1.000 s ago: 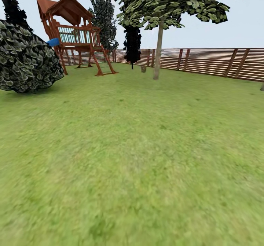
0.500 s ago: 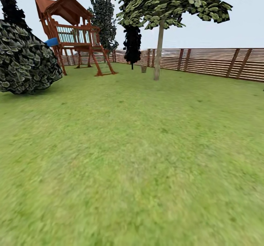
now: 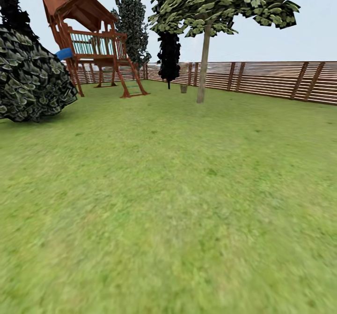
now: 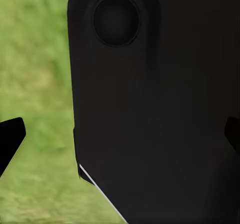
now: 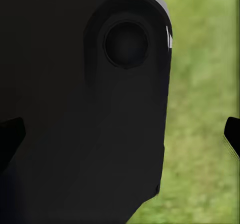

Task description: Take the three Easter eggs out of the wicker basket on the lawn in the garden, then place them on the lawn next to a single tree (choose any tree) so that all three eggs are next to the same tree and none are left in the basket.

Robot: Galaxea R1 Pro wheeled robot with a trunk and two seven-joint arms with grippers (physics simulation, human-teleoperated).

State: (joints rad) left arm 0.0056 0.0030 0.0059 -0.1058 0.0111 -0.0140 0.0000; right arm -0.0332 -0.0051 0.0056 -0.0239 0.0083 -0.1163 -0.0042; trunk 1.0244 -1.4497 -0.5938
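Observation:
The lawn (image 3: 168,201) spreads out green and flat ahead of me in the head view. A tree (image 3: 202,66) with a pale slim trunk and a light green crown stands far off near the fence. The Easter eggs can't be made out, and the wicker basket is small and far off, just left of the pale trunk. In the left wrist view my left gripper (image 4: 122,136) is open, its dark fingertips (image 4: 11,139) far apart in front of a black robot panel, with grass beside it. My right gripper (image 5: 122,136) is open in the same way, holding nothing.
A wooden playset (image 3: 91,42) with a blue slide stands at the far left. A large dark bush (image 3: 28,80) is at the left edge and dark thin trees (image 3: 168,56) stand behind. A brown slat fence (image 3: 262,77) closes the garden at the back.
The whole head view has shifted slightly: the playset and bush sit a little further left, so the camera has moved. Nothing on the lawn itself has changed.

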